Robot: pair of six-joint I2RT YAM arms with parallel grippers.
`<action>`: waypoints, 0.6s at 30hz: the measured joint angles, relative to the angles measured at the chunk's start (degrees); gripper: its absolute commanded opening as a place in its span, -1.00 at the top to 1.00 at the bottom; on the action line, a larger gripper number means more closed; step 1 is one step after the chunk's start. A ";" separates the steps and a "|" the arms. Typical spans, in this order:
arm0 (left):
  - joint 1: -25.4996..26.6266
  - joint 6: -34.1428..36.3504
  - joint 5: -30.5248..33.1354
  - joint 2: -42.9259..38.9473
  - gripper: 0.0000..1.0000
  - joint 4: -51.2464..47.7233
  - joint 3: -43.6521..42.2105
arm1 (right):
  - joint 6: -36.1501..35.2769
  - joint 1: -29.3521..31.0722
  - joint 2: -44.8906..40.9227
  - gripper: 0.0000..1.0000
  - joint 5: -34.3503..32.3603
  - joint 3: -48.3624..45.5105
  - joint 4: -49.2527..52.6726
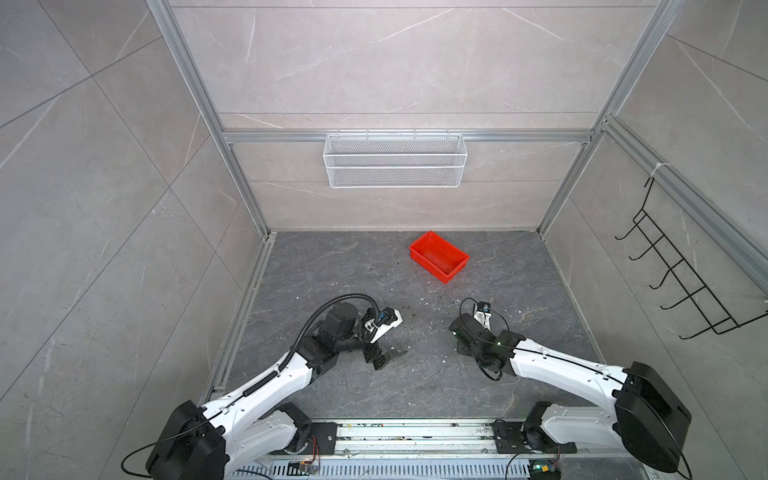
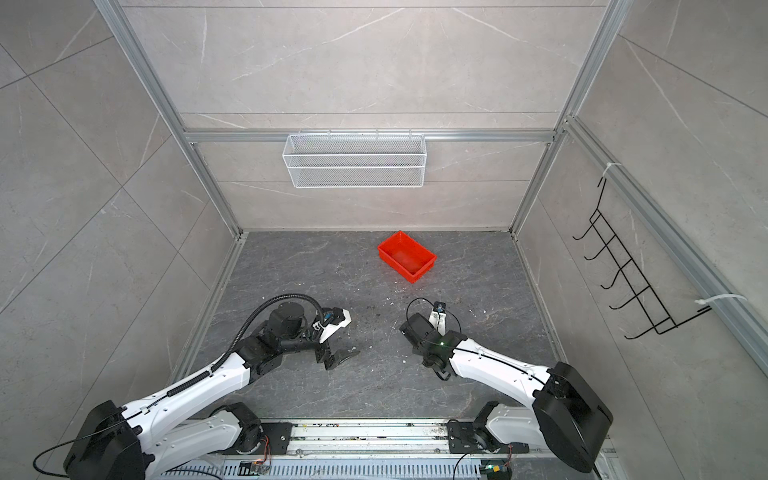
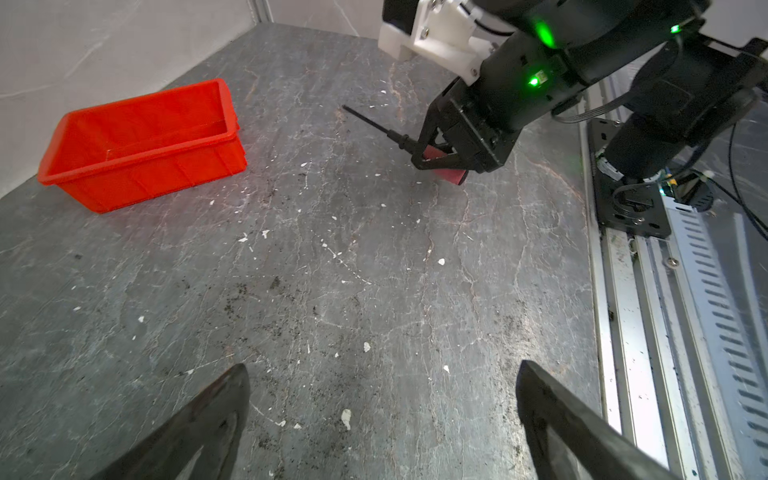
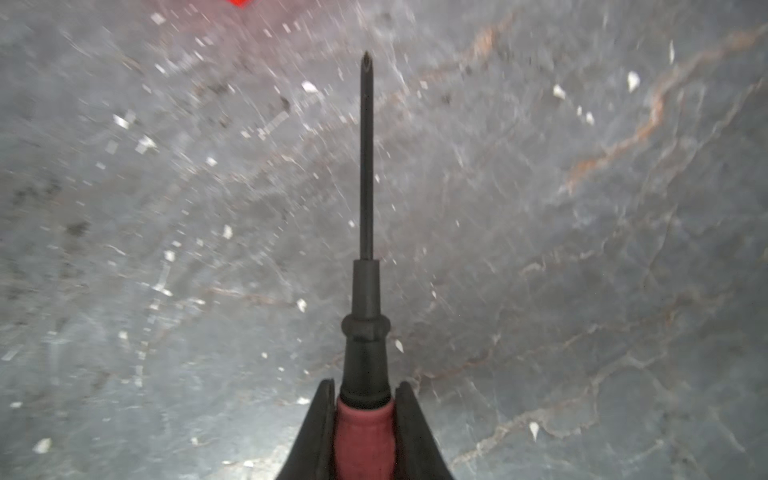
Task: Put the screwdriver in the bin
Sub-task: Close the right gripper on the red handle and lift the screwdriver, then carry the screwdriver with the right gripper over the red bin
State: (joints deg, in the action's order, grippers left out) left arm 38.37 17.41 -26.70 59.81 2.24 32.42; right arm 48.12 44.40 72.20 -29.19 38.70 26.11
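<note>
With the right gripper clamped on the red handle of the screwdriver, well short of the bin, lift above the bin's rim, carry it tip-first over, and release low; the left gripper stands open.

Overhead stereo pair, wrist close-ups

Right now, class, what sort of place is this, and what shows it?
Probably a robot test cell: an aluminium frame boxes it in, two arms sit on a rail, and a wire basket hangs at the back.
</note>
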 measured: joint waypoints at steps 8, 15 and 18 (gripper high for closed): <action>0.00 -4.26 6.51 0.00 -1.00 1.33 0.00 | -13.07 -0.02 0.42 1.00 -0.35 7.28 -1.81; 0.00 -5.53 14.60 0.07 -1.00 1.92 0.02 | -27.43 -2.84 3.54 1.00 3.78 11.98 -5.51; 0.00 -6.25 16.11 0.94 -1.00 2.75 0.33 | -33.29 -6.16 6.73 1.00 8.24 14.47 -6.67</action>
State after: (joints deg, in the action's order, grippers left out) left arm 38.37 11.16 -10.59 60.75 4.99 32.75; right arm 14.83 38.24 78.94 -20.95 53.17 19.44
